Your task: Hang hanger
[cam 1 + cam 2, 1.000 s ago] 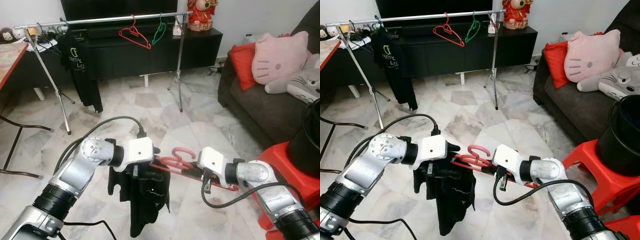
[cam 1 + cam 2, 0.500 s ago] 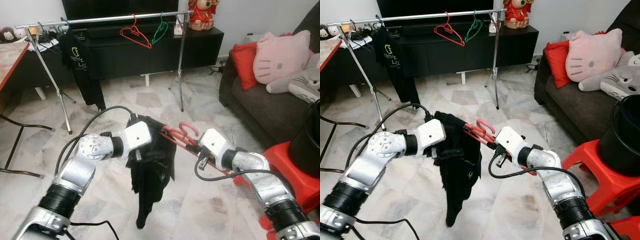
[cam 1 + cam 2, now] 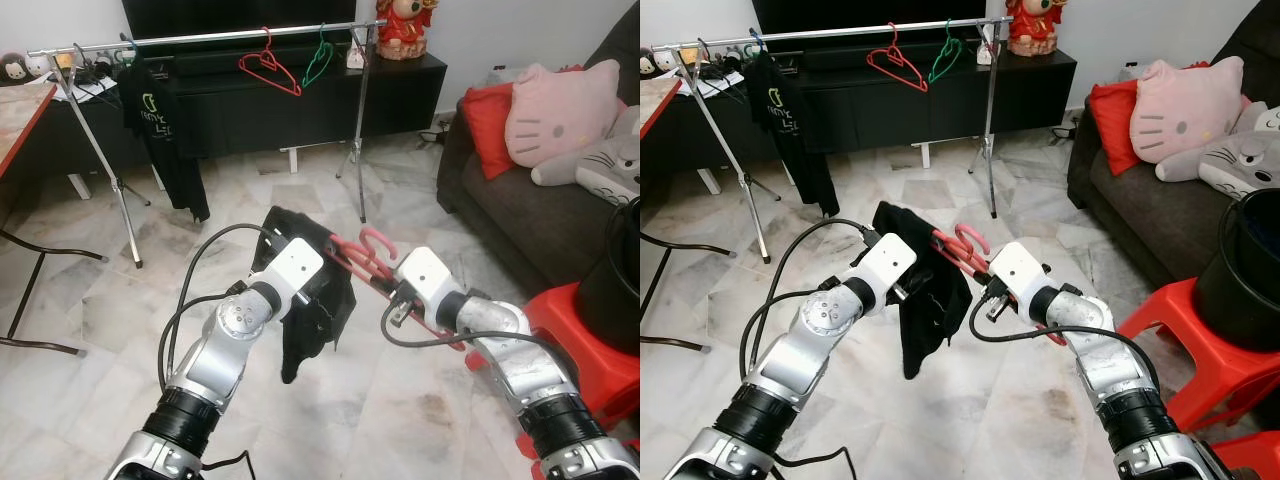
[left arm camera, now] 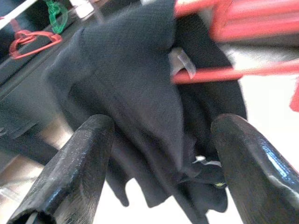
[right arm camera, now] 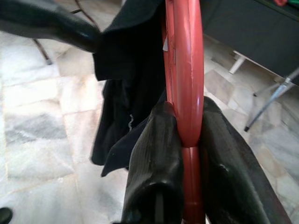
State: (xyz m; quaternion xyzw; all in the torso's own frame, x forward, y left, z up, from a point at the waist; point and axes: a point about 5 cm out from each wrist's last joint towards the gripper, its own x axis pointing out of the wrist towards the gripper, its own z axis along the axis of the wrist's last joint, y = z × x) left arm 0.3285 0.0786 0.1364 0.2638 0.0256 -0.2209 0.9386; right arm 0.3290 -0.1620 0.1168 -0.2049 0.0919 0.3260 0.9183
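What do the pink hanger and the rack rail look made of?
The pink hanger looks like smooth moulded plastic: glossy sheen, uniform colour, thick rounded bar. The rack rail looks like bare metal tubing: thin, silvery, with a bright reflective line.

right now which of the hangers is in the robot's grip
The pink hanger carrying the black garment, clamped by the right gripper. The red hanger and green hanger hang bare on the rail.

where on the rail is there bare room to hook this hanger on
The free stretch of the rail lies between the black shirt near its left end and the red hanger. The right end is crowded: red hanger, green hanger, then the stand's post. The right gripper holds the pink hanger.
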